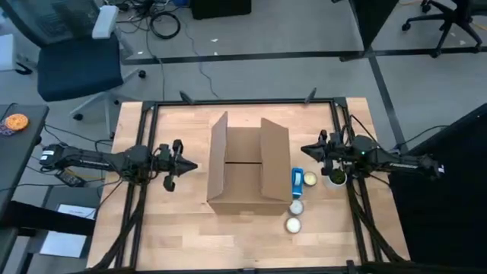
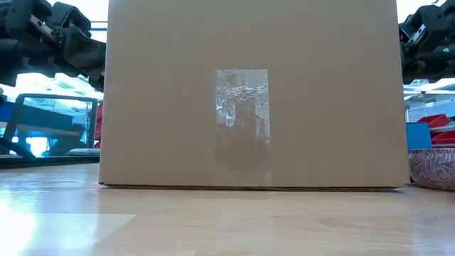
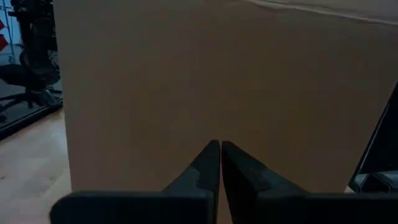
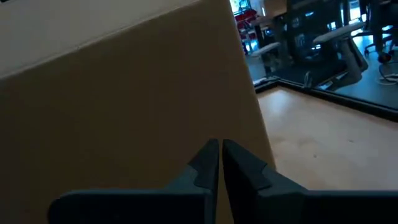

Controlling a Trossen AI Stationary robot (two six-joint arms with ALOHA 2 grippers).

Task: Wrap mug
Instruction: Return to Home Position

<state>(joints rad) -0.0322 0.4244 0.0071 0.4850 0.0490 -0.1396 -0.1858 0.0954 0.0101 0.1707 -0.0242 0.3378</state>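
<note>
An open cardboard box (image 1: 248, 169) stands in the middle of the table with its flaps up; it fills the low view (image 2: 249, 92). A round, white-rimmed mug (image 1: 334, 180) stands on the table right of the box, partly under my right arm. My left gripper (image 1: 193, 165) hovers shut just left of the box, pointing at its wall (image 3: 220, 149). My right gripper (image 1: 305, 150) hovers shut just right of the box, pointing at its right wall (image 4: 220, 148). Neither gripper touches anything.
A blue carton (image 1: 297, 183) stands against the box's right side, with three small round items (image 1: 310, 179) (image 1: 296, 207) (image 1: 293, 224) beside it. A patterned round thing (image 2: 432, 169) shows at the low view's right edge. Bare wood lies near and far of the box.
</note>
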